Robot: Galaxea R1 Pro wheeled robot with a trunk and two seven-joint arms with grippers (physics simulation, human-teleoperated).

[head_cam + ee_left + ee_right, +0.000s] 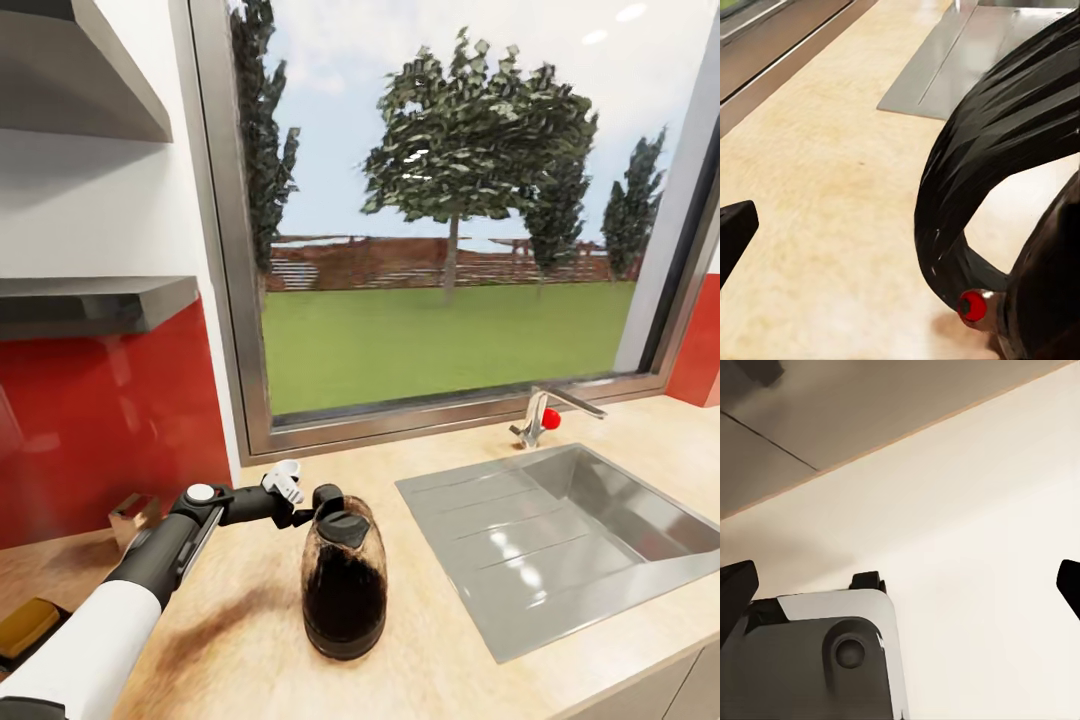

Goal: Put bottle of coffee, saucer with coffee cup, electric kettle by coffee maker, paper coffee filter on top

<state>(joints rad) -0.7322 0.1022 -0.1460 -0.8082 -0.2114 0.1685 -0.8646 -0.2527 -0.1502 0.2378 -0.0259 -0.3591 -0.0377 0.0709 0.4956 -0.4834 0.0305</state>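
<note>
From the head camera, the kettle [344, 580] stands upright on the worktop [450, 660] left of the sink [600, 520], its handle facing the left pincer [300, 500]. Up close, the handle [967, 180] lies beside one spread finger [733, 229] (released, nothing gripped). The right pincer [907, 585] gapes empty.

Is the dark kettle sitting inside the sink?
No, the electric kettle stands on the kitchen countertop, beside the sink and apart from it.
</note>
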